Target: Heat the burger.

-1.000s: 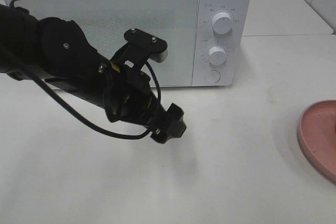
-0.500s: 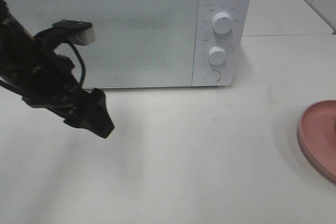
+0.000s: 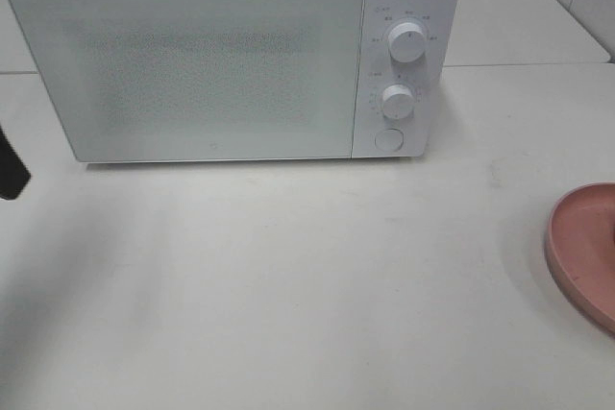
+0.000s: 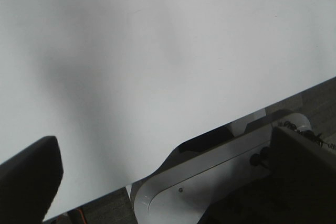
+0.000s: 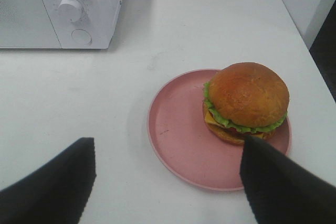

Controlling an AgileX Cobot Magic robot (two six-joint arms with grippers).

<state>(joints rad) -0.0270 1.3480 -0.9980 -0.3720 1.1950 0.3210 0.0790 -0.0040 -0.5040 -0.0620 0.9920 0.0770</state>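
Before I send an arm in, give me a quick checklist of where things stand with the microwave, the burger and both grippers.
1. Microwave door open for loading: not ok, it is shut flush.
2. Burger ready to pick: ok, it sits upright on the pink plate, off to one side of it.
3. Right gripper free: ok, jaws open and holding nothing, with the burger ahead of them.
4. Left gripper free: ok, open, nothing between its fingers, the table's edge below.
5. Path to the door: ok, the table in front of the microwave is bare.
6. Dial settings: cannot tell, markings too small.
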